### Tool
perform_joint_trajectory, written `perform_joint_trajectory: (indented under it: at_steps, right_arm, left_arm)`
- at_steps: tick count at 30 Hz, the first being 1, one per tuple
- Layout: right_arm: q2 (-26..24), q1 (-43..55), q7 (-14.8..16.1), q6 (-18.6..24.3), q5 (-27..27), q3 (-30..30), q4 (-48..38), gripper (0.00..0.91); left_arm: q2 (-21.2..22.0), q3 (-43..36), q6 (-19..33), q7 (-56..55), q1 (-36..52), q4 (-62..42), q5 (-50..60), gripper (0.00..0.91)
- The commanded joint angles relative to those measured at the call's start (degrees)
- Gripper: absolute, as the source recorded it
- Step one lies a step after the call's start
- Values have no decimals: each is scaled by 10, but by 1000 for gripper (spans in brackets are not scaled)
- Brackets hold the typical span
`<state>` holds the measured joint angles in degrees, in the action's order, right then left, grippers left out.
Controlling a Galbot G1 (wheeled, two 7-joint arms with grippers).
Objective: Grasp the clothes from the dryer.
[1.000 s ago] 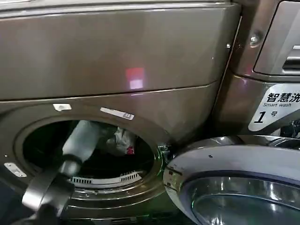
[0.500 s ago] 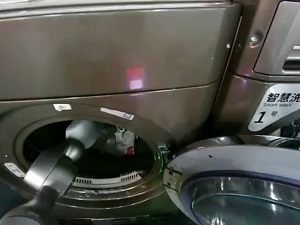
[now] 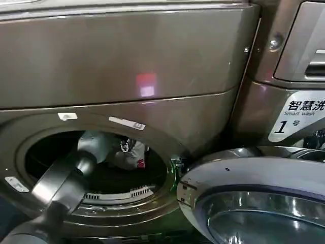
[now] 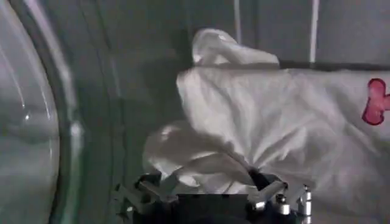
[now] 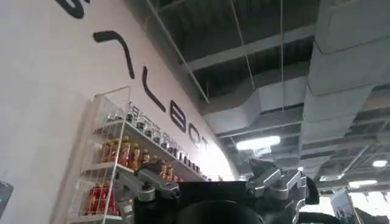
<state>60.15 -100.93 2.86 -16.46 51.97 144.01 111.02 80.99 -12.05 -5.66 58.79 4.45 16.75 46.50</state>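
The left arm was seen reaching up from the lower left of the head view, through the round porthole of the dryer [image 3: 127, 61], its grey wrist well inside the dark drum; the left gripper [image 4: 210, 193] was set against the clothes [image 4: 274, 122], with its fingers [image 4: 143, 190] spread apart to either side of a fold of white fabric, the cloth pressed between them but not seen to be clamped. The clothes were lying as a small white and grey bundle in the drum, towards the right part of the opening in the head view, a little red patch [image 4: 376, 101] shown on them. Further right, the open door [image 3: 254, 198] was seen swung out low beside the porthole, with a neighbouring machine [image 3: 289, 76] above it. The right gripper [image 5: 216, 193] was held raised, away from the dryer, pointed towards a ceiling and a wire shelf of bottles [image 5: 122, 164]; its fingers were parted, with nothing between them.
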Motion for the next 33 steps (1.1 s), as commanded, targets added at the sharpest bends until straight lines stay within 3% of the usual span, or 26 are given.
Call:
perform_joint_trajectory:
  at_steps: [1,11,17,24,33]
  right_arm:
    - [1,1,0,0,0,-1,1,907]
    - [3,2,-1,1,-1,-4,2,907]
    - [6,2,-1,2,0,-2,2,907]
    - [5,1,-1,3,1,2,-1,907]
    - [5,-1,0,3,4,4,1,907]
  left_arm:
    - [1,0,4,3,-5,-6,6,23]
    - [4,37,14,-11,-1,7,-43,0]
    - [-2,120,2,-108,-27,43,-165,0]
    - [-24,208,-47,-258,-123,155,-306,0]
    - [-32,287,-29,-383,-257,383,-439,0]
